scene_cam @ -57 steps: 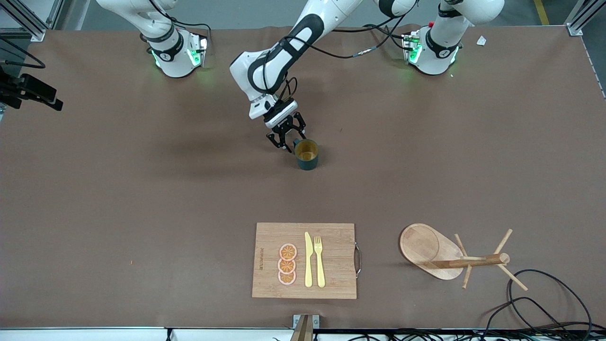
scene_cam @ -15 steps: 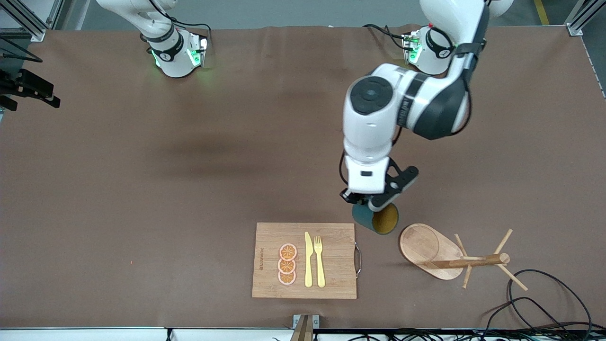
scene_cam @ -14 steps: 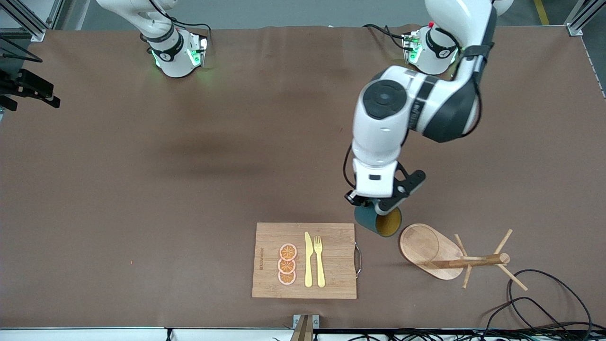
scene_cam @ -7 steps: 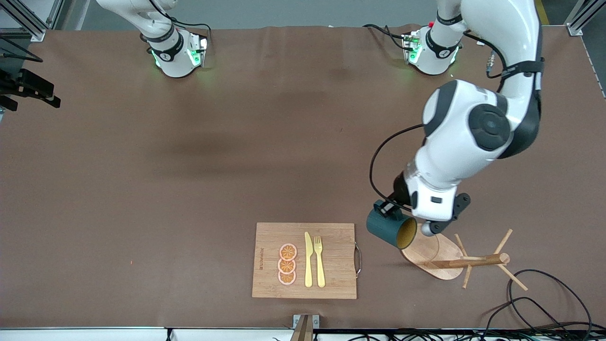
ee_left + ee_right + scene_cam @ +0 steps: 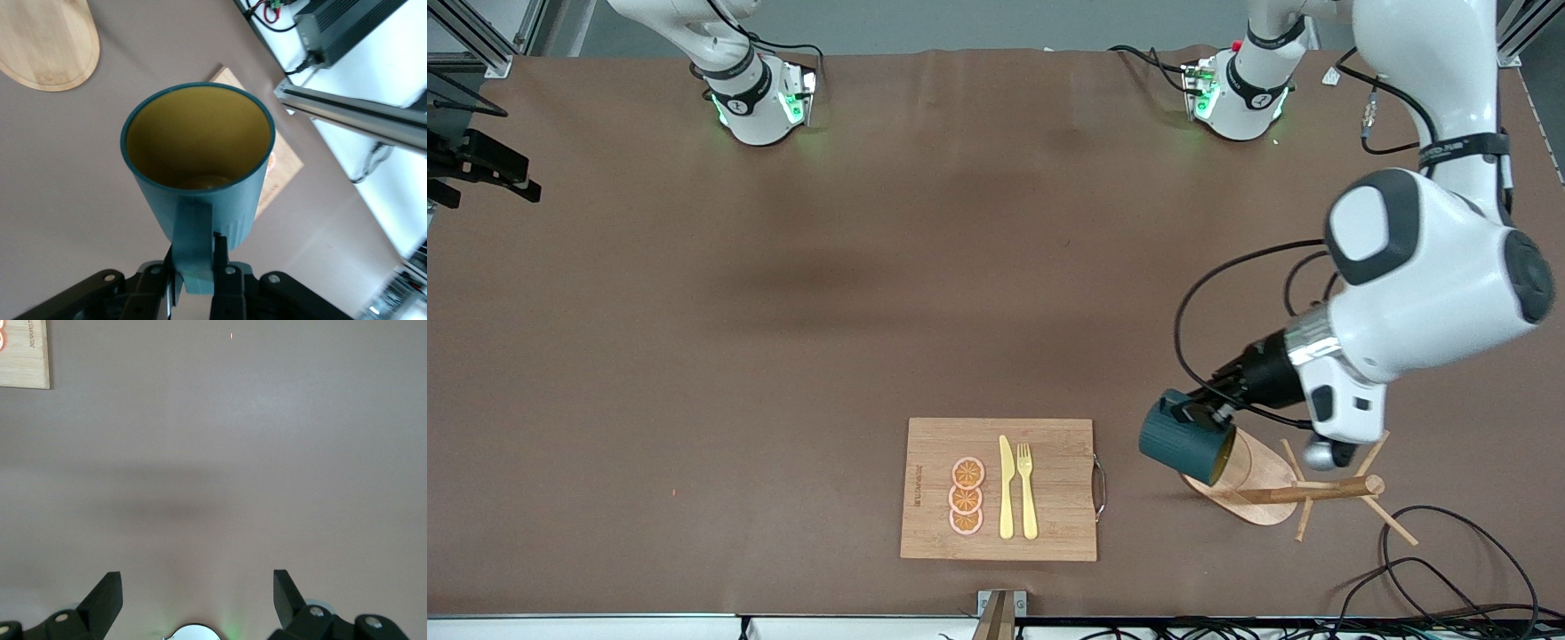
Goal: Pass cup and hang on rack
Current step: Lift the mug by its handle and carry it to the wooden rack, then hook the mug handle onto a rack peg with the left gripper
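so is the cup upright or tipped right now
Tipped: the cup lies on its side in the air over the rack, held by its handle in the left tool.

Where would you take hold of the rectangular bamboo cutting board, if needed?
Probably its thin metal handle on the short edge toward the left arm's end, from above: the board lies flat, leaving other edges little to pinch.

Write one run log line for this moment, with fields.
phase: carry to rack | left gripper: shut on cup handle, over rack base | right gripper: open, waiting | cup: not hung
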Robot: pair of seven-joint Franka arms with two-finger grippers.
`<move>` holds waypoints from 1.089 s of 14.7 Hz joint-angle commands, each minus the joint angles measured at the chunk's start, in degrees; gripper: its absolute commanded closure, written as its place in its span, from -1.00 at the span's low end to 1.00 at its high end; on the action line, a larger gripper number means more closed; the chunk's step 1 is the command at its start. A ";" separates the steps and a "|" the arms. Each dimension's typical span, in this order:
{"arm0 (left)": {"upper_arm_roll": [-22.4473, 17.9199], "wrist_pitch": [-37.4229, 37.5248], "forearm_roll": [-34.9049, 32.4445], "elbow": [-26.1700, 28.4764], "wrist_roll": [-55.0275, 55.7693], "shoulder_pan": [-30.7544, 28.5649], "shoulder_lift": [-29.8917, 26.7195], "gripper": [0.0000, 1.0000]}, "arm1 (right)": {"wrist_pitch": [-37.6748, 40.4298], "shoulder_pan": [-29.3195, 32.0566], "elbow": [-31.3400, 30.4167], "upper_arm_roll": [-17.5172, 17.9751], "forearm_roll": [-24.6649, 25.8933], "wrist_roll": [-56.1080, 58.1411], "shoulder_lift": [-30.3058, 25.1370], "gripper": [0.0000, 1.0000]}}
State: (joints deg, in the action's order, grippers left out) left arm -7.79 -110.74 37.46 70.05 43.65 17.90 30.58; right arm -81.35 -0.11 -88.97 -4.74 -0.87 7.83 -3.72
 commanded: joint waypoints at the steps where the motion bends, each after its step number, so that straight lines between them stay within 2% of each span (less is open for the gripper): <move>1: 0.49 3.14 8.21 1.06 -4.44 -4.96 -0.09 0.99 | 0.05 0.37 -0.86 0.44 0.70 0.70 -0.94 -1.00; 4: 0.49 4.39 19.11 1.15 -3.67 -8.75 1.32 0.99 | 0.05 0.37 -0.86 0.52 0.70 0.70 -0.94 -1.00; 7: 0.40 4.74 22.21 2.29 0.27 -9.29 1.58 0.99 | 0.05 0.46 -0.86 0.52 0.70 0.70 -0.94 -1.00; 11: 0.40 5.26 30.73 2.20 5.99 -12.71 3.78 1.00 | 0.05 0.46 -0.86 0.52 0.70 0.70 -0.94 -1.00; 16: 0.40 6.67 34.26 1.94 9.51 -14.47 5.45 1.00 | 0.05 0.28 -0.86 0.52 0.70 0.70 -0.94 -1.00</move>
State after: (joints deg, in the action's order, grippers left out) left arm -7.74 -104.67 70.17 72.47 50.78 3.54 35.89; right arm -81.35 -0.11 -88.98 -4.68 -0.87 7.96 -3.72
